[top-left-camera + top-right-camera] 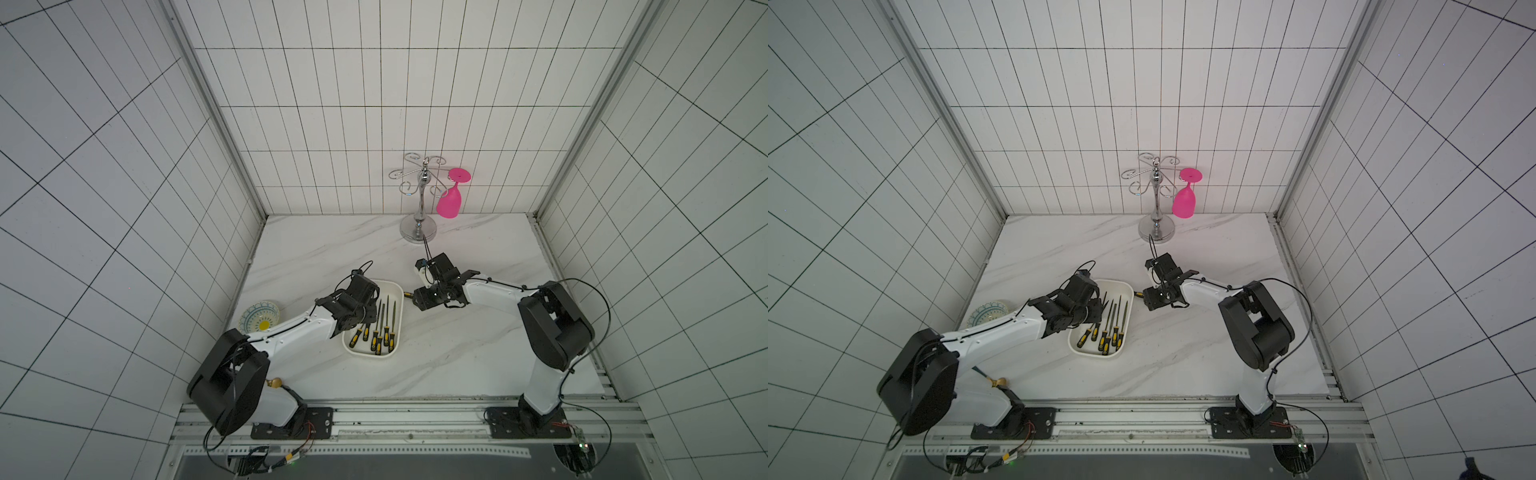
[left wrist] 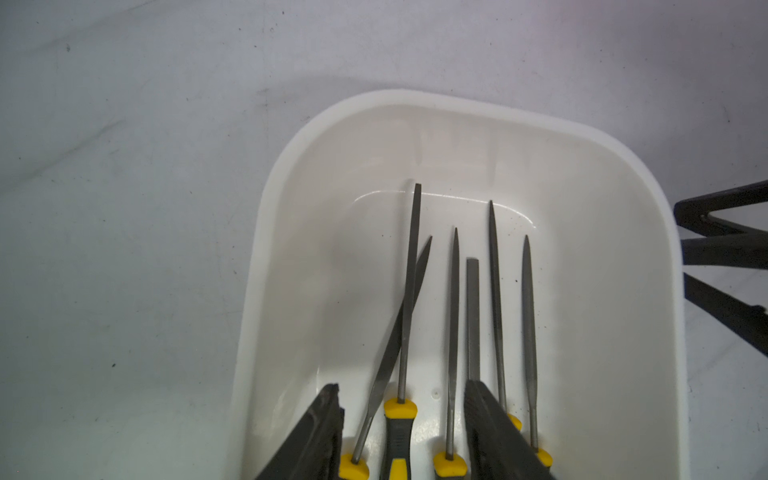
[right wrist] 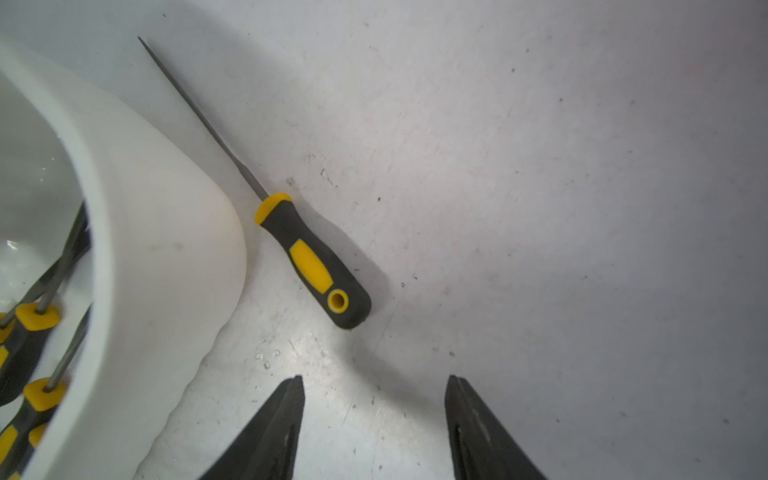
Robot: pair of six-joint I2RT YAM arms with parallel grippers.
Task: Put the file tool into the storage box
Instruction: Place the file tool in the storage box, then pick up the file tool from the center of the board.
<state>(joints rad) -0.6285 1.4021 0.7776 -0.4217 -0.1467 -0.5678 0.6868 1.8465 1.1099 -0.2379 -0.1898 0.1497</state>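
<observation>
One white storage box point(image 1: 390, 289) is seen at the middle of the marble table point(image 1: 457, 353). Six files point(image 2: 454, 316) are counted inside it, with black-and-yellow handles bunched at the end nearer the arm bases and two of the blades crossed. A seventh file tool point(image 3: 312, 262) is found outside, laid flat on the table just beside a rounded corner of the box. The left gripper point(image 2: 401, 386) is held low over the box with its jaws parted and nothing clamped, the files lying loose on the box floor. The right gripper point(image 3: 375, 378) is poised near the stray file's handle, jaws spread, with only bare table between them. Two pincers, then, and both are released. Further back, one chrome rack point(image 1: 419, 199) is noted with one pink glass point(image 1: 449, 203) hung upside down from it. One patterned plate point(image 1: 259, 319) is spotted beside the left arm.
</observation>
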